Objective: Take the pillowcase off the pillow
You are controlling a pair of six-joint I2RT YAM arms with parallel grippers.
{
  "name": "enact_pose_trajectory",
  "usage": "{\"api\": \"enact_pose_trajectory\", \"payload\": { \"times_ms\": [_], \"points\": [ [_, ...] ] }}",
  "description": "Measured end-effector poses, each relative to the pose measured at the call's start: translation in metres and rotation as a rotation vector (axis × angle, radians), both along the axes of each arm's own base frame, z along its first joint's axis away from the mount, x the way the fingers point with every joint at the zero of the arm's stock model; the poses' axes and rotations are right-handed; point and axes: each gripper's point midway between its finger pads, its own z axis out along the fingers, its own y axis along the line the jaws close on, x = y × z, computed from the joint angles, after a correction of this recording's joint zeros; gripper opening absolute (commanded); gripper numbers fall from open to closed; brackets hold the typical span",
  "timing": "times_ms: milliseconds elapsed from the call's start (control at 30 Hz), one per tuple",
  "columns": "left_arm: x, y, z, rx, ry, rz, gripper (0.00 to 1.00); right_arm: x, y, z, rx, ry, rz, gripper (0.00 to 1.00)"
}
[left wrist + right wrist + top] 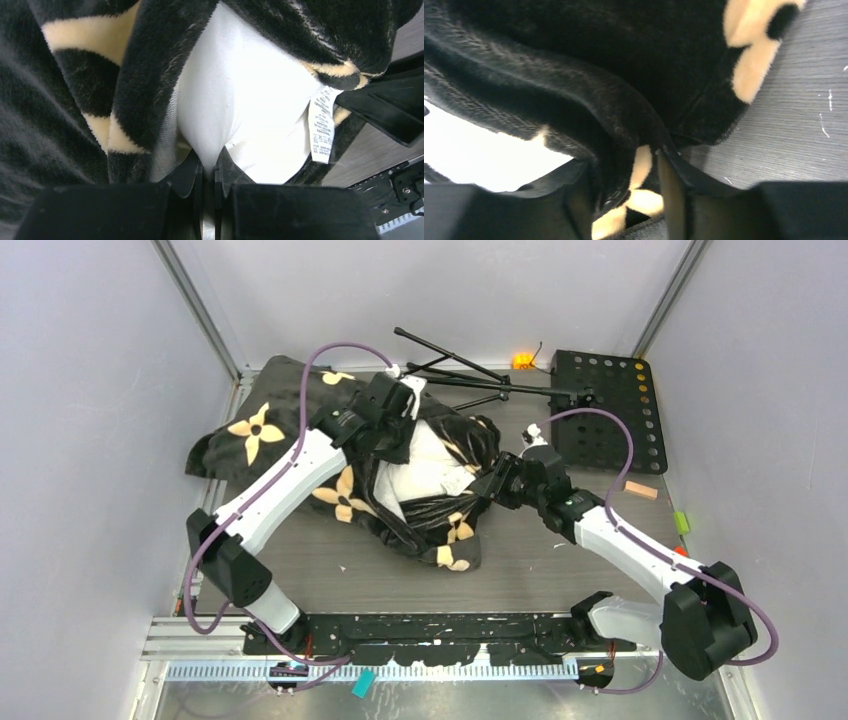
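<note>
The case (262, 430) was black and fuzzy with tan flowers. It lay in a bunched heap on the left and middle of the table (560, 570). The white pillow (432, 462) peeked out of a gap in the middle of the heap, and the rest of it was hidden inside the case.

The left gripper (392, 447) was down at that gap. In the left wrist view, the left gripper (209, 172) had its two fingers almost together, pinching a small fold of the pillow (250, 95). The case (75, 110) was folded back on the left and over the top of the pillow. A small white tag (321, 125) with tiny print hung at the pillow's right side.

The right gripper (486, 488) was at the right side of the heap. In the right wrist view, the right gripper (624, 192) had a thick fold of the case (589, 75) loose between its parted fingers. A bit of the pillow (469, 150) showed on the left, under the fold. The bare table (799, 125) showed on the right.

At the back of the table lay a folded black stand (470, 380). A black plate (612, 410) with holes lay in the far right corner. A small wood block (641, 490) lay just in front of the plate.
</note>
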Motion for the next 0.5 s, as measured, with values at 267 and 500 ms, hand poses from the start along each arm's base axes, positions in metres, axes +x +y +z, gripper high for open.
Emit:
{"api": "enact_pose_trajectory", "payload": {
  "times_ms": [267, 500],
  "points": [
    [-0.025, 0.013, -0.008, -0.037, 0.009, -0.047, 0.0, -0.013, -0.007, 0.04, -0.085, -0.141, 0.124, 0.84],
    [-0.03, 0.008, -0.022, -0.061, 0.036, -0.07, 0.0, -0.03, 0.015, 0.082, -0.192, -0.251, 0.29, 0.86]
  ]
}}
